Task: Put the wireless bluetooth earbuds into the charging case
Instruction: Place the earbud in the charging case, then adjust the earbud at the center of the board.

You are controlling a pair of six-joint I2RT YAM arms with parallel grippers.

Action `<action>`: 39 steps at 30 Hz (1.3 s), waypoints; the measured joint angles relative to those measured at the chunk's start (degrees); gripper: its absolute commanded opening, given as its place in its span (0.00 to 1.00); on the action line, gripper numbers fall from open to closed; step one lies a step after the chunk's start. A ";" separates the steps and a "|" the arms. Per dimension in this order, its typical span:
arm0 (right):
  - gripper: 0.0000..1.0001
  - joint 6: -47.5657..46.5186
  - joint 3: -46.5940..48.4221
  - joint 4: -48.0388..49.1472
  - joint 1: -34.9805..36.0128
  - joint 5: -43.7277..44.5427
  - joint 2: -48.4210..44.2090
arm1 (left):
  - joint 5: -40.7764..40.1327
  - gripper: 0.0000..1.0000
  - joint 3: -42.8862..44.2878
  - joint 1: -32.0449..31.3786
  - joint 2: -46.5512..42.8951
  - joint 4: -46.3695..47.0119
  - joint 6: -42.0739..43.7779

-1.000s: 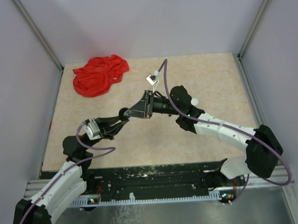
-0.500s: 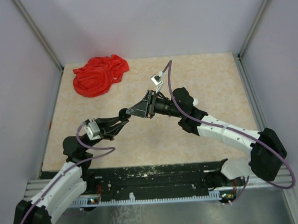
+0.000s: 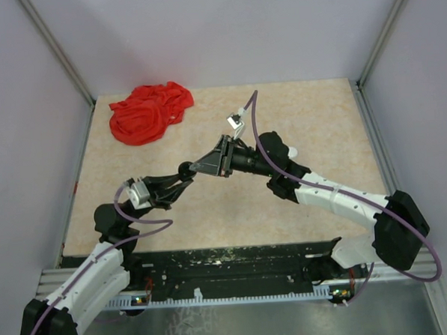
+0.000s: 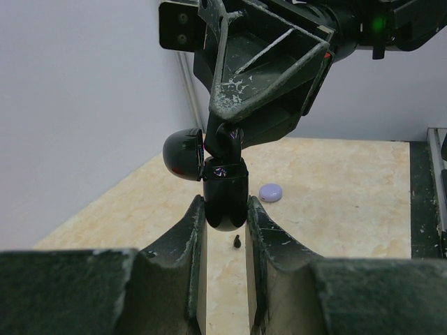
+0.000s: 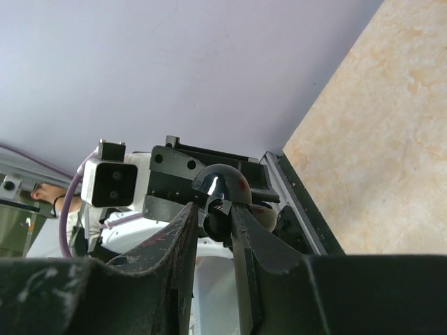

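Note:
My left gripper is shut on a black charging case and holds it upright above the table. The case's lid is flipped open to the left. My right gripper comes down onto the case's open mouth. Its jaws stand narrowly apart on a small black earbud right at the opening. In the top view both grippers meet mid-table, left and right. A second tiny black earbud lies on the table below the case.
A round lavender case lies on the beige tabletop beyond the held case. A crumpled red cloth sits at the back left. Grey walls enclose the table on three sides, and a black rail runs along the near edge.
The right wrist has shifted and turned slightly to the right while staying at the case. The left arm and the case have not moved.

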 measured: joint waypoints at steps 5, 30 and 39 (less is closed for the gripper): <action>0.35 0.13 0.00 -0.46 0.00 0.09 0.07 | 0.02 0.01 0.00 0.00 0.00 -0.46 0.15; 0.55 -30.67 12.31 -34.12 -9.49 10.91 -3.50 | -1.62 0.01 0.63 0.13 0.11 -1.60 0.20; 0.54 -45.48 13.35 -47.34 -10.64 22.93 8.41 | -4.28 0.01 1.88 0.20 -0.52 -5.46 1.01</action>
